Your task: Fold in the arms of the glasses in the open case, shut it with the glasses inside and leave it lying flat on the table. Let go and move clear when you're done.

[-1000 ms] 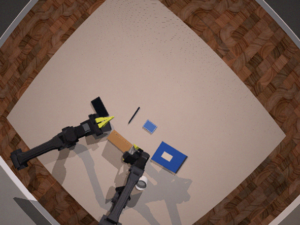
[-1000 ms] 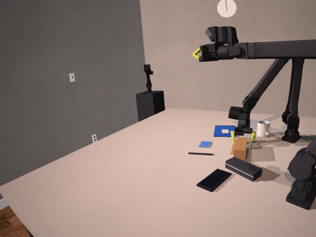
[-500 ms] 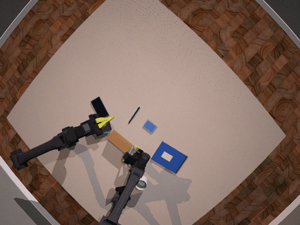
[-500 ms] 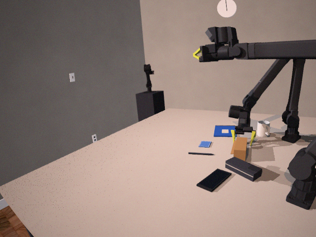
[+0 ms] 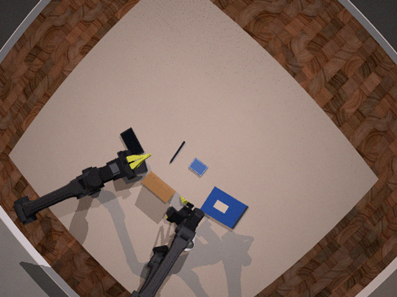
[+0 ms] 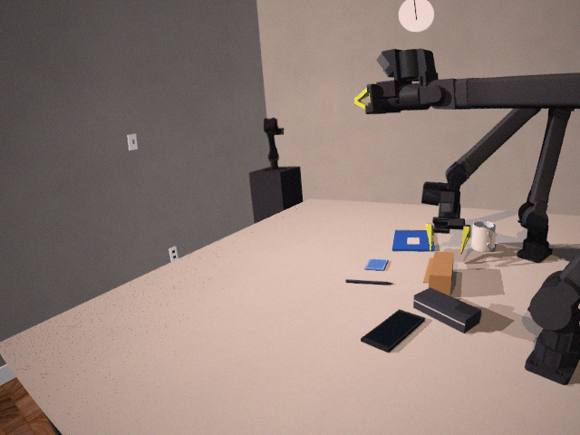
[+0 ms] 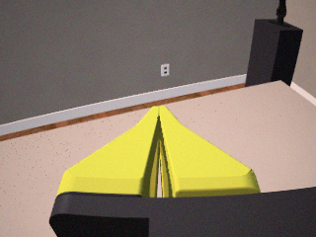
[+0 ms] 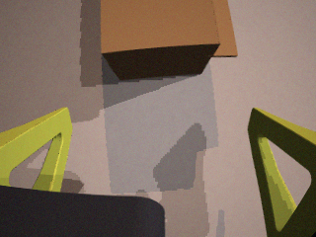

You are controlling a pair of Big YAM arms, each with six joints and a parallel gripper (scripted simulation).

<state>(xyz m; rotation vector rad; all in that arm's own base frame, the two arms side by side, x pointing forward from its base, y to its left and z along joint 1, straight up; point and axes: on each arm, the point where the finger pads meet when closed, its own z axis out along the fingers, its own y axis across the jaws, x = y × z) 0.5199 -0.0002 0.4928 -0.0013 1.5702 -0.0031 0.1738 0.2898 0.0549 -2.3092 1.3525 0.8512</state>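
Orange case: while its top looks closed, the orange case (image 5: pixel 158 187) (image 6: pixel 440 271) (image 8: pixel 160 25) rests on the tabletop (image 5: pixel 261 95) (image 6: pixel 234 327) (image 7: pixel 237 118) (image 8: pixel 276 30), with a thin flap (image 6: pixel 427 270) (image 8: pixel 226 30) showing low along its left side in the exterior view. It is probably the task's case.
Glasses: not visible; whether they lie inside with both arms folded cannot be told.
Right end effector: the right gripper (image 5: pixel 175 207) (image 6: pixel 446 251) (image 8: pixel 160 118) has its fingers wide apart, nothing between them, low beyond the far end of the orange case and apart from it.
Left end effector: the left gripper (image 5: pixel 150 154) (image 6: pixel 355 100) (image 7: pixel 159 117) has its fingertips together on nothing, high above the tabletop.
Dark box: the dark box (image 5: pixel 141 167) (image 6: pixel 446 309) lies on the near side of the orange case.
White mug: the white mug (image 5: pixel 189 246) (image 6: pixel 482 236) stands far and to the right, close to the right arm.
Step in hand: likely the final letting go and clearing, if the closure is good.
Next move: the right arm should back off without catching the case or mug; the flap deserves a check, since it may mean incomplete closure.
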